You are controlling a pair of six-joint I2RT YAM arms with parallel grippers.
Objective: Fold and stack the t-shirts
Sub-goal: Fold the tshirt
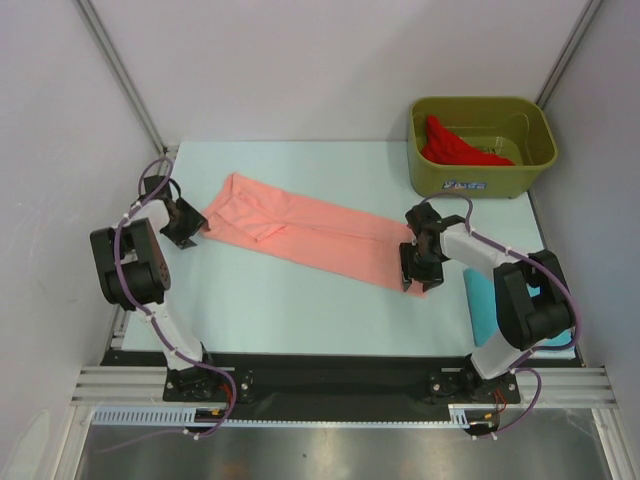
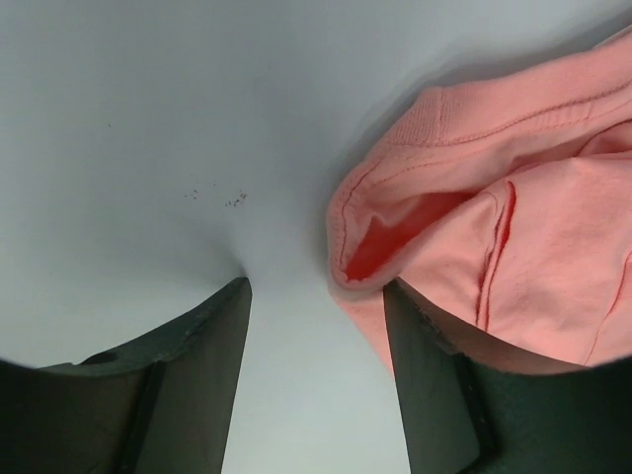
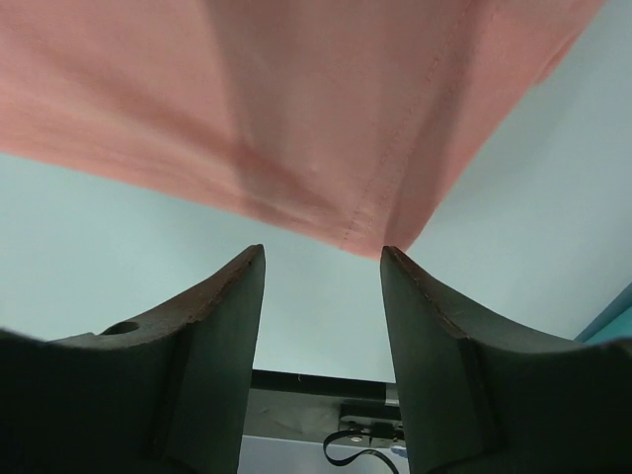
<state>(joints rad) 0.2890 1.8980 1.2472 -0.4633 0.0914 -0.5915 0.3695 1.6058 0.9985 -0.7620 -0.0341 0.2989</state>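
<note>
The salmon-pink soft fabric t-shirt point(image 1: 300, 232) stretched diagonally across the pale table point(image 1: 300, 305) is being flanked at its ends by the left gripper point(image 2: 316, 291) and right gripper point(image 3: 323, 259), jaws parted and empty, seemingly for folding

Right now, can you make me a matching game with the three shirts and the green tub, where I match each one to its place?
Things:
1. pink shirt
2. red shirt
3. blue shirt
4. green tub

Places:
A. far right corner of the table
B. inside the tub
C. near right edge of the table
D. lying long across the middle of the table

Right pairs: 1-D, 2-B, 3-C, 4-A.
</note>
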